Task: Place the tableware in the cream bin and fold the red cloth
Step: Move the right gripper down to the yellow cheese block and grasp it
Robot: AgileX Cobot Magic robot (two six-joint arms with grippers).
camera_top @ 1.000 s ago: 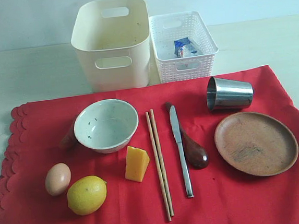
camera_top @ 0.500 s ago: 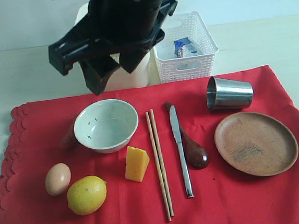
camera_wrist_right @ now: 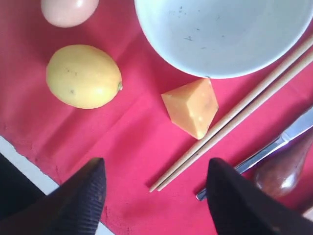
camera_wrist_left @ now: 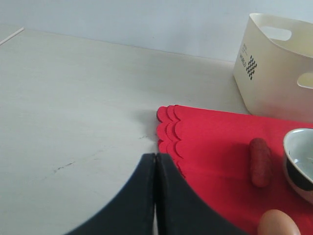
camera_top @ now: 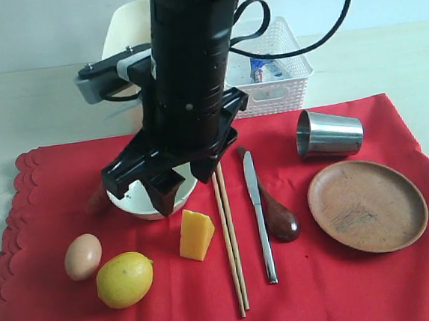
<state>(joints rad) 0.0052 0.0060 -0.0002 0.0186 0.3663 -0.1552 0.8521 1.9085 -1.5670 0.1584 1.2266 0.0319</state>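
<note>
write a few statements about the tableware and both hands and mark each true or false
1. The steel cup lies on its side on the bright red cloth. True.
2. The round brown wooden plate sits inside the tall cream plastic bin. False: it rests on the cloth, just below the cup in the exterior view.
3. The right hand is open, with nothing between its fingers. True.
4. The left hand is open around the brown egg. False: it is shut and empty, near the cloth's scalloped edge.
5. The yellow lemon lies in the pale green-white bowl. False: it lies on the cloth beside the egg.
</note>
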